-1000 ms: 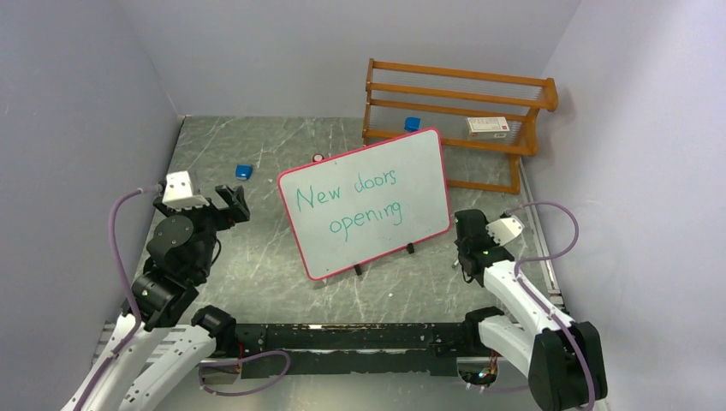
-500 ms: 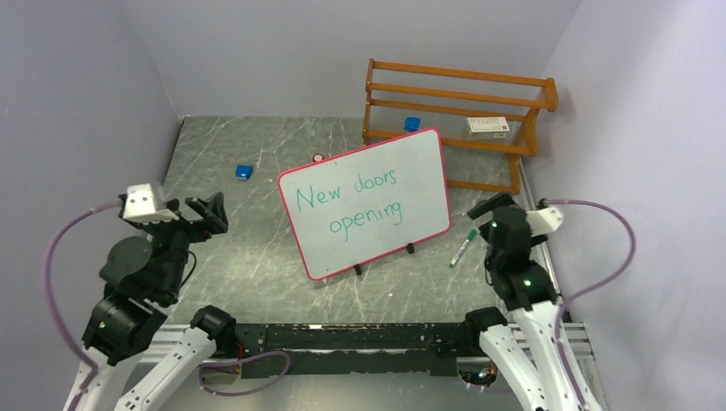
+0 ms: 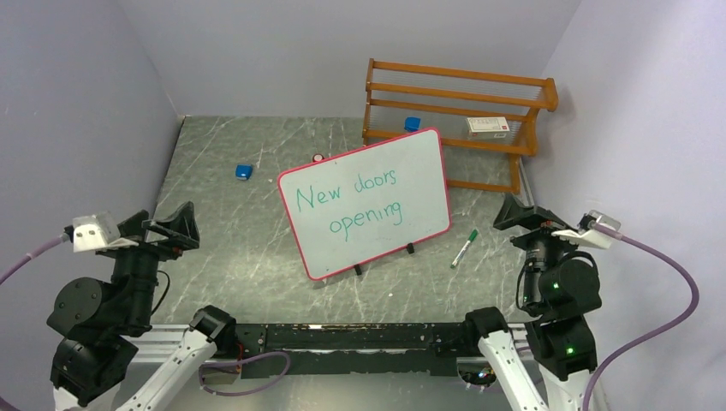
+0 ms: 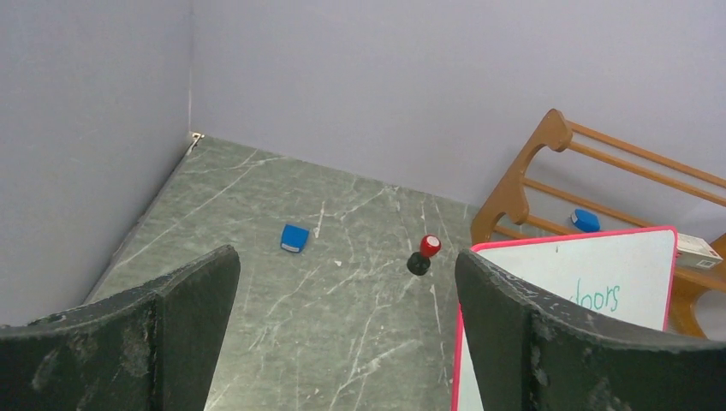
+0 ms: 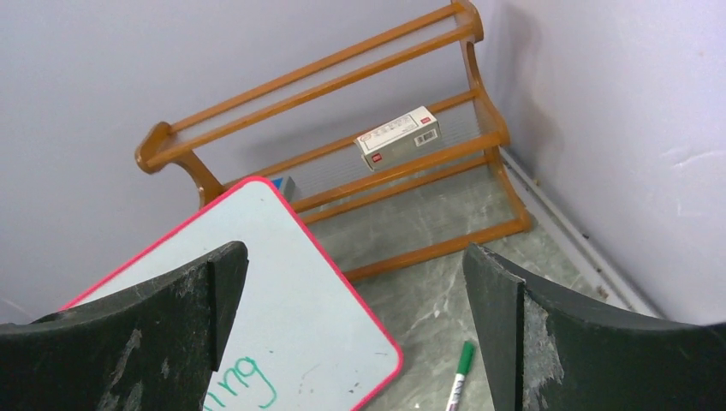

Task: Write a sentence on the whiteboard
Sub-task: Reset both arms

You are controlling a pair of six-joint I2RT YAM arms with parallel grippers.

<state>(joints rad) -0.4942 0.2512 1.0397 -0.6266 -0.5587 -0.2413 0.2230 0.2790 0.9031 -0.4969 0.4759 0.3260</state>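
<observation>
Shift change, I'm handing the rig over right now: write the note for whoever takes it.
Left gripper: open, empty, near left.
Right gripper: open, empty, near right.
Whiteboard stands tilted on the table; marker lies on the table to its right, touching neither gripper.
Done: sentence "New doors opening" written in green.
Left: seemingly no more writing.

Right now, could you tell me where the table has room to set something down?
Bare: left of the whiteboard, from the blue block down to the left pincer, and the strip before the board's feet. Crowded: beside the marker, rack and right pincer.
</observation>
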